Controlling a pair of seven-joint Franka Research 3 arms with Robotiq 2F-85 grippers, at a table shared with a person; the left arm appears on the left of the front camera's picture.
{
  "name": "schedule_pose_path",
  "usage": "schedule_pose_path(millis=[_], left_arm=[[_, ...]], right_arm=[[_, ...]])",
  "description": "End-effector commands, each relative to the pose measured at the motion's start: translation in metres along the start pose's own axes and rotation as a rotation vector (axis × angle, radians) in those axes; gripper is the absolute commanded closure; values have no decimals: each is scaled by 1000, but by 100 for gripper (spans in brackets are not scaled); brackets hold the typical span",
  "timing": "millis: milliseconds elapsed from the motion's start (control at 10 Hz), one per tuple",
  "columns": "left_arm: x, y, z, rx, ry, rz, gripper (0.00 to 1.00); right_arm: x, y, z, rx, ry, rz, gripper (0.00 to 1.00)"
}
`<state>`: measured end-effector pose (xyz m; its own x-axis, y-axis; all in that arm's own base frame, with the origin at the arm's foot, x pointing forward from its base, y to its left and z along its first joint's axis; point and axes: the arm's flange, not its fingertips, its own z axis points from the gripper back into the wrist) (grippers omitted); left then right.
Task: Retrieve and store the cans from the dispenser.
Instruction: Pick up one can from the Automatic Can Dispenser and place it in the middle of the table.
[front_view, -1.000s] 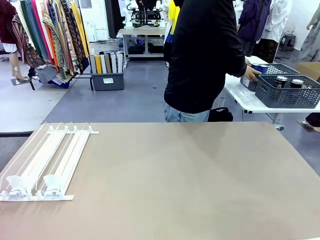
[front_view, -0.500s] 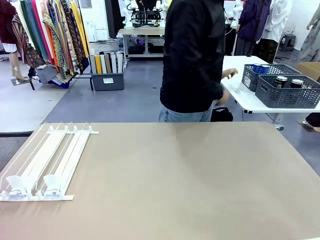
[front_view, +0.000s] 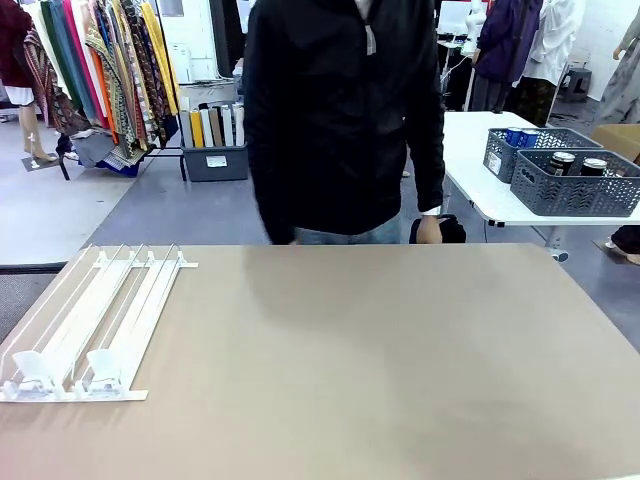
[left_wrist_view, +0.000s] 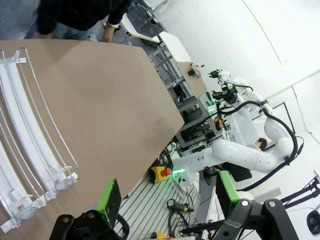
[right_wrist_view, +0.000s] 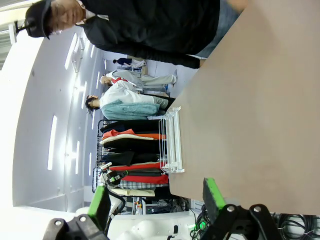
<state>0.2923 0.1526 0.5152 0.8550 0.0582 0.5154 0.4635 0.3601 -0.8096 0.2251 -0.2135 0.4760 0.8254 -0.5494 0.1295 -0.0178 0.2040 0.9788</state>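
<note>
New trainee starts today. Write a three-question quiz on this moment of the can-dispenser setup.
1. True or false: the dispenser has cans in its lanes.
2. Where are the cans?
A. in the grey baskets on the white side table
B. on the brown table
C. in the person's hands
3. Fill in: the jaws of the left gripper and right gripper stand ____.

Key: 1 false, the lanes are bare. 2 A. 3 open, holding nothing.

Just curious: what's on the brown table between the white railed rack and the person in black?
Nothing: in the front view, bare brown tabletop runs from the white railed rack to the person.
</note>
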Motion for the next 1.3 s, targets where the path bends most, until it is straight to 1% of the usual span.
schedule_pose_path(millis=[0,1200], left_arm=[[2,-3,0,-14,-13,3,0],[2,-3,0,-14,-13,3,0]], right_arm=[[2,2,0,24,-7,24,0],[2,2,0,24,-7,24,0]])
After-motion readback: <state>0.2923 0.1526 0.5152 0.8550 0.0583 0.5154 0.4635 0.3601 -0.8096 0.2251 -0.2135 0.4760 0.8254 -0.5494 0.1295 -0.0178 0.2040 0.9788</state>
